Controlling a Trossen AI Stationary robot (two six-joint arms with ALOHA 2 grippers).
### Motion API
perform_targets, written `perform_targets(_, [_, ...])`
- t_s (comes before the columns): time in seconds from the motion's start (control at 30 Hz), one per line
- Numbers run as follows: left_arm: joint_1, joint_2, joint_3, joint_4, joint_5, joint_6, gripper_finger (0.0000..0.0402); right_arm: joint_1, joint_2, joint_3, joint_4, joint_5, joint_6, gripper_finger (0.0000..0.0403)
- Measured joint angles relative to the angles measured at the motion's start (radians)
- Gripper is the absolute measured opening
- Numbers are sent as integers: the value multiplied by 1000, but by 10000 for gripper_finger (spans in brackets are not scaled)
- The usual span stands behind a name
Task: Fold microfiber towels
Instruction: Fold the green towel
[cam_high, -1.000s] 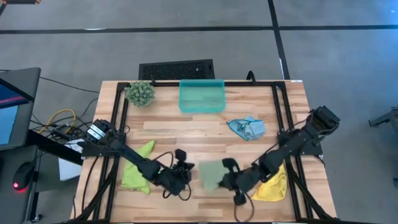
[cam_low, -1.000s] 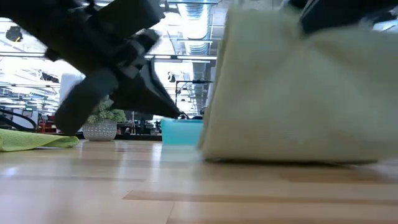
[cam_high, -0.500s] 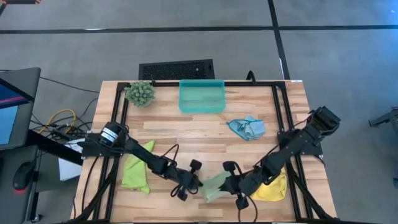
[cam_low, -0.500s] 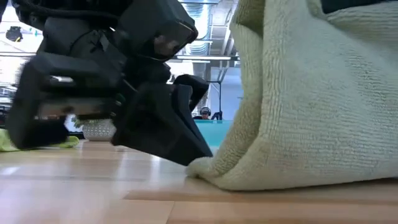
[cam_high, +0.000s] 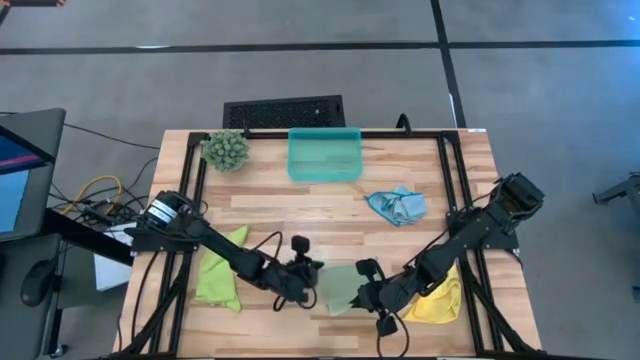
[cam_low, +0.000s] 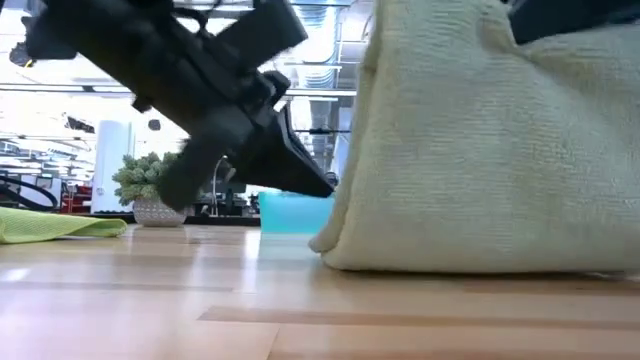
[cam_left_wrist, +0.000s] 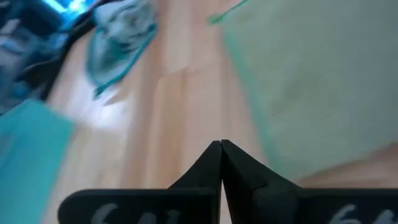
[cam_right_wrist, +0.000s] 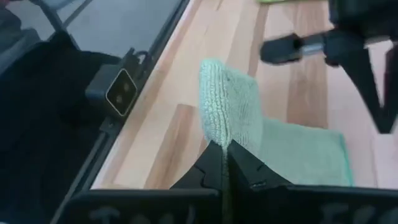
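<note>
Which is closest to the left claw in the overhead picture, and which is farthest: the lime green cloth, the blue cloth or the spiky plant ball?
Measured from the left gripper, shut near the table's front middle:
1. Lime green towel, just to its left by the left rail.
2. Light blue towel, back and to the right.
3. Spiky plant ball, at the back left corner.

Both arms reach low over the table's near middle, grippers facing each other. Left gripper (cam_high: 312, 280) has fingers pressed together, holding nothing. Right gripper (cam_high: 357, 296) pinches the edge of the pale sage green towel (cam_high: 340, 287), fingers nearly touching.
</note>
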Motion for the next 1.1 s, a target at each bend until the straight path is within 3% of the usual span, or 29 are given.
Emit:
perform_targets(0.13, [-5,2,0,10,188,1,0,-23,15,-3,4,-9,2,19])
perform_targets(0.2, [-5,2,0,-7,228,-10,0,-44,37,1,30,-38,23,21])
perform_targets(0.57, [-37,2,0,-123,-104,-34,0,-157,109,-2,9,-114,69,22])
perform_targets(0.63, [-32,2,0,-131,-84,-50,0,-156,106,-2,11,-117,69,24])
perform_targets(0.8, [-6,2,0,-122,100,-69,0,-163,89,0,7,-91,80,16])
perform_targets(1.1, [-1,2,0,-116,132,-87,0,-233,93,-16,-2,-69,140,22])
